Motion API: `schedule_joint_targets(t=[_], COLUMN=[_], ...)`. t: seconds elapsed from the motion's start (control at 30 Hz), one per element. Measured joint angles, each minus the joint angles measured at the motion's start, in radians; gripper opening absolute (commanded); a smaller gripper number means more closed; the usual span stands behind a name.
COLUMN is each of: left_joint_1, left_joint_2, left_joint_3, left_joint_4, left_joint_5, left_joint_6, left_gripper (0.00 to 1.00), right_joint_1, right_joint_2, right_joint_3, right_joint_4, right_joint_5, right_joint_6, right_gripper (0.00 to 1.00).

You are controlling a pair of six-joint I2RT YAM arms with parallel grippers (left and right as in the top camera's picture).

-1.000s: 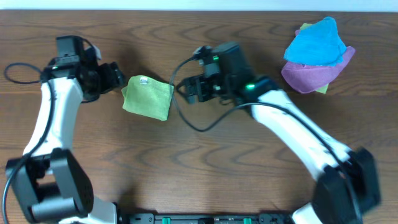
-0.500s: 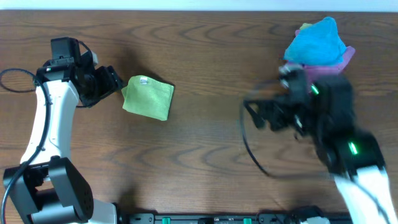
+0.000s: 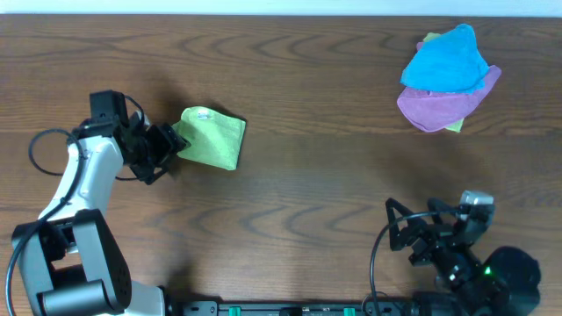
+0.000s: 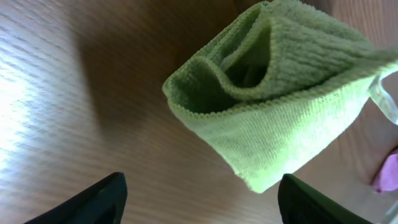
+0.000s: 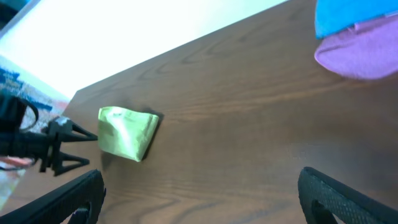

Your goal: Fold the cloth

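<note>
left gripper [image 3: 167, 147] jaws wide apart, holding nothing. its tips sit just beside the left edge of the cloth [image 3: 213, 139]; contact is hard to tell from overhead. the cloth lies folded on the table [image 3: 299, 175], left of centre, with its white tag [image 3: 203, 113] on top. in the wrist view its layers gape at the near corner and the tag is cut off at the frame edge. right gripper [image 3: 399, 235] is also spread wide and empty, high at the near right, arm mostly cut off. blue cloth [image 3: 443, 61] lies over purple cloth [image 3: 439, 107], far right.
</note>
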Motion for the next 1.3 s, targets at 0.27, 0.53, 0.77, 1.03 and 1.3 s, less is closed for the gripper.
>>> schedule_joint_targets(t=[0.27,0.53,0.77,1.03,1.3], left_joint_1=[0.0,0.0,0.0,-0.018,-0.05], left_joint_2=[0.0,0.0,0.0,0.013,0.077], left_joint_3=[-0.165,-0.249,-0.252,-0.252,-0.235], left_joint_4=[0.243,0.448,0.48,0.521,0.652], left_joint_5=[0.038,0.052,0.029,0.026,0.045], left_joint_6=[-0.146,-0.277,-0.335,-0.354,-0.402], left_gripper=[0.86,0.91,0.94,0.95,0.88], right_joint_1=[0.0,0.0,0.0,0.0,-0.001], right_joint_2=[-0.011,-0.011,-0.011,-0.011,-0.011], right_joint_3=[-0.011,-0.011,-0.011,-0.011,-0.011], right_joint_4=[-0.014,-0.021,-0.026,-0.026,-0.026], right_joint_5=[0.022,0.024,0.025,0.025,0.025], right_joint_6=[0.046,0.05,0.05,0.05,0.05], right_gripper=[0.99,0.99,0.99,0.99,0.99])
